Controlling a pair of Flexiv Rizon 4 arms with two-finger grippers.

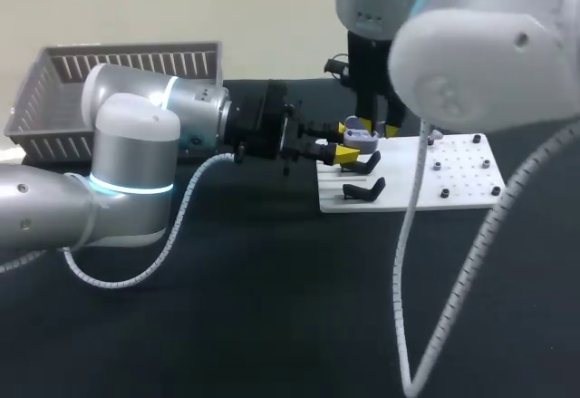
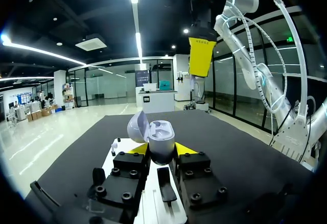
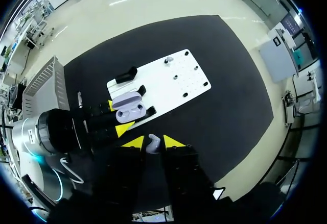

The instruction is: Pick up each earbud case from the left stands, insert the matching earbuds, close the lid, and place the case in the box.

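Fingers [image 2: 134,149] of the left gripper [image 2: 160,150] are pinching the lilac earbud case [image 2: 159,141] from two sides, yellow tips pressing against its lower body. In the head view this arm is coming in from 9 o'clock, and its elbow is covering part of the front wall of the grey basket [image 1: 54,99] sitting at 10 o'clock on the table. The case is hanging over the 9 o'clock edge of the white board [image 1: 453,189], with its lid [image 2: 137,125] standing open. Whether its pockets are holding anything is hard to make out.

At the case's 6 o'clock in the head view, two black stands [image 1: 364,189] are sitting on the board.

The right gripper [image 3: 152,142] is hovering above the case, its tips pinching a small pale earbud [image 3: 153,145]. In the head view this gripper's fingers are showing beside the right arm's own white housing, but the earbud is hard to make out. In the left wrist view only one of its yellow tips is showing.

The right arm's coiled cable [image 1: 412,235] is crossing the board's middle in the head view. Dark studs are dotting the board's 3 o'clock half, and the small pieces near its far edge are too small to identify.
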